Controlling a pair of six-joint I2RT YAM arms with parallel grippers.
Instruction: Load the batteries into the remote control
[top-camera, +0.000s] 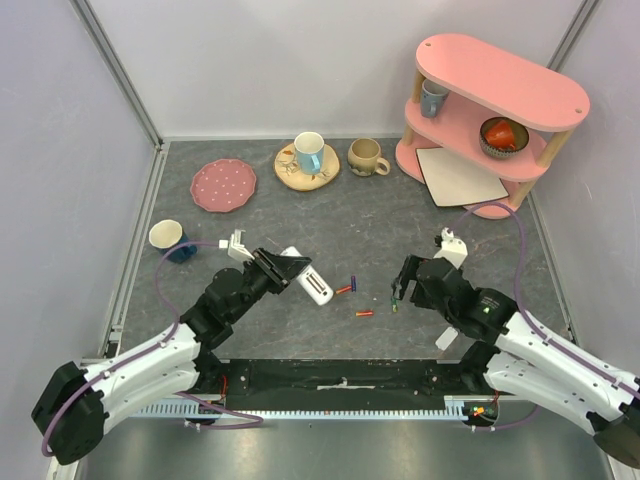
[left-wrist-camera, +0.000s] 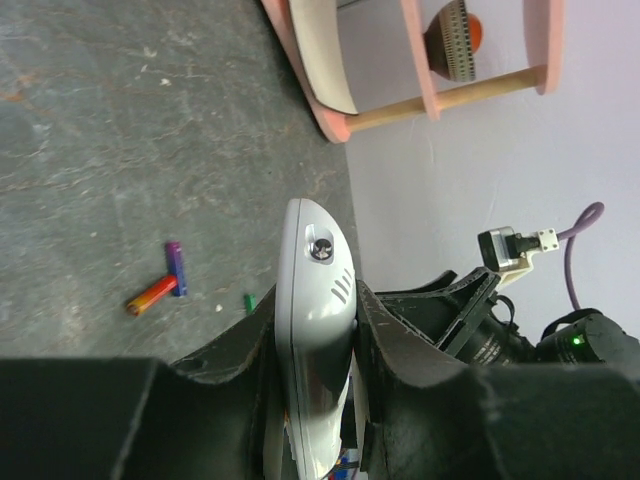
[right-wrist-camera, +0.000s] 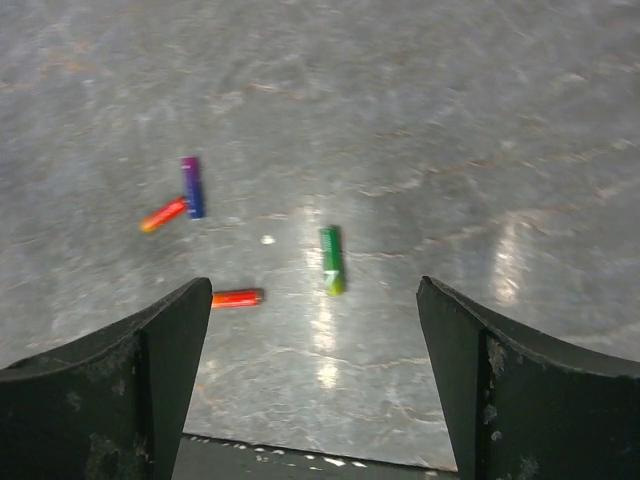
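**Grey stone-pattern bench (top-camera: 400, 215), pale walls: remote gripped, batteries loose between the arms.**

The left pincer (top-camera: 290, 268) is shut on the remote control (top-camera: 312, 283), clamped across its thin sides left of centre; I cannot tell whether its far end rests on the bench. The right pincer (right-wrist-camera: 312, 288) stands wide open and empty above the green battery (right-wrist-camera: 331, 260). The likely step is picking that cell. To do it well, come straight down with a finger either side of its length, close at mid-body and leave the metal ends free for seating. The right wrist view shows the red battery (right-wrist-camera: 237, 297) just beside the left finger (right-wrist-camera: 170, 340), a nudge risk that the top view barely resolves. It also shows the orange battery (right-wrist-camera: 163, 214) touching the purple battery (right-wrist-camera: 191, 187). The left wrist view shows most closely how the grip sits. The top view shows the compartment.
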